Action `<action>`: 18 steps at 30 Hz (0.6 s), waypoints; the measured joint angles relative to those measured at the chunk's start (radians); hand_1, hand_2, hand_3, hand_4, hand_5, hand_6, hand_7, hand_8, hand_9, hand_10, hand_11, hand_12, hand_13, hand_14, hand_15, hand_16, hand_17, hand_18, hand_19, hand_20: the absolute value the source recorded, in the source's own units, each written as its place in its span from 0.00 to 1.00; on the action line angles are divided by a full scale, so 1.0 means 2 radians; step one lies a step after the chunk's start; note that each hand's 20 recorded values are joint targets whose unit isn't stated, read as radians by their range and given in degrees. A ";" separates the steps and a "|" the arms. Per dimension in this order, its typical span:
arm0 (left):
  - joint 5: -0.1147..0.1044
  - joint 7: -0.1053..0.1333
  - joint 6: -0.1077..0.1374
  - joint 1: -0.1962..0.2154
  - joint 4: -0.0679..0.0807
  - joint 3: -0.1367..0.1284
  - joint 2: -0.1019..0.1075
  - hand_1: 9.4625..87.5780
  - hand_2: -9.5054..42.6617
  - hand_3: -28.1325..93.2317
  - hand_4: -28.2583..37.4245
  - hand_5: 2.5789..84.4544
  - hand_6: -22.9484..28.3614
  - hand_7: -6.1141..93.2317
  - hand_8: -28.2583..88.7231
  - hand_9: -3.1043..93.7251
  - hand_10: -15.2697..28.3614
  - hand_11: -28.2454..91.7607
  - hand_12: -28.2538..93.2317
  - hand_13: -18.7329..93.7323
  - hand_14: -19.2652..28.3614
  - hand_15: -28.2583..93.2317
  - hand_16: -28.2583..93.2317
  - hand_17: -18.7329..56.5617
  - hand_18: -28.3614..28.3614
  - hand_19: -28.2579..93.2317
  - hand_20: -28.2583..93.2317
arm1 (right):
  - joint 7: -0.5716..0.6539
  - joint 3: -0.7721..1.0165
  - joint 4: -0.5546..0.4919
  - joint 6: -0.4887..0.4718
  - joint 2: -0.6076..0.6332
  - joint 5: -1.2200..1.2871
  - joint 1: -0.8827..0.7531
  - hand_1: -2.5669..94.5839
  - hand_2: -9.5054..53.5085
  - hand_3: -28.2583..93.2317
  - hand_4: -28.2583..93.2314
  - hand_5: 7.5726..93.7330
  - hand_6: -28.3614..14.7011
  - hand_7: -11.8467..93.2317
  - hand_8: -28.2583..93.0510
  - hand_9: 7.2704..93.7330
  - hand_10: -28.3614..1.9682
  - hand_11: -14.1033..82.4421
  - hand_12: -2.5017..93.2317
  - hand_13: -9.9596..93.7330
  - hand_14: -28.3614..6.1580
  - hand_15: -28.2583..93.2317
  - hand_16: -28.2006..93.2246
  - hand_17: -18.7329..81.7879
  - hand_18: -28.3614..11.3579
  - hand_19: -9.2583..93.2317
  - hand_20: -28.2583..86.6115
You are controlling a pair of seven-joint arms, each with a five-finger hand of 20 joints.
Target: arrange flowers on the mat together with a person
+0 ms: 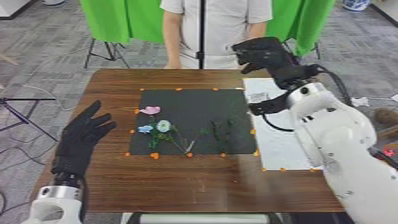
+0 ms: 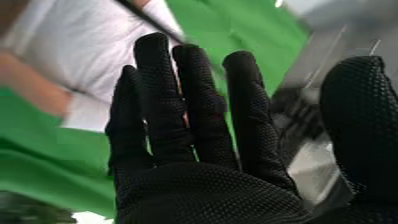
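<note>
- flowers [image 1: 163, 126] are on the mat [image 1: 191, 100], kinda bunched around its 9 o'clock
- left robot hand [image 1: 82, 132] is open, just off the mat's 9 o'clock
- right robot hand [image 1: 265, 54] is open too, out past 1 o'clock

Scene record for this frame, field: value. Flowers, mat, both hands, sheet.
mat: dark, on brown table
flowers: pink, pale blue-white, light blue, grouped on mat's left half
sprigs: dark green, mat's right half
left_hand: open, left of mat
right_hand: open, raised near table's far right corner, holding nothing
white_sheet: right of mat, partly behind right arm
edge_markers: orange, around mat
</note>
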 measured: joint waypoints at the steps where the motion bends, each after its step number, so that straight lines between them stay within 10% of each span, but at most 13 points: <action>1: 0.000 0.000 0.000 -0.002 0.001 0.001 -0.001 0.19 0.26 0.89 0.03 0.40 0.53 0.17 0.16 0.40 0.73 0.41 0.31 0.41 0.93 0.57 0.17 0.13 0.96 0.62 0.37 | -0.001 0.016 -0.002 0.009 0.000 0.024 -0.015 0.26 0.14 0.87 0.03 0.51 0.64 0.25 0.14 0.53 0.36 0.34 0.19 0.52 0.29 0.62 0.31 0.29 0.13 0.66 0.45; 18: 0.002 0.000 0.000 -0.006 0.006 0.002 -0.007 0.18 0.26 0.89 0.03 0.41 0.53 0.17 0.17 0.41 0.72 0.39 0.31 0.42 0.92 0.56 0.19 0.13 0.95 0.62 0.37 | -0.196 0.112 0.035 0.014 -0.005 0.287 -0.233 0.19 0.26 0.88 0.00 0.39 0.70 0.25 0.13 0.41 0.49 0.23 0.18 0.40 0.26 0.46 0.36 0.19 0.11 0.56 0.40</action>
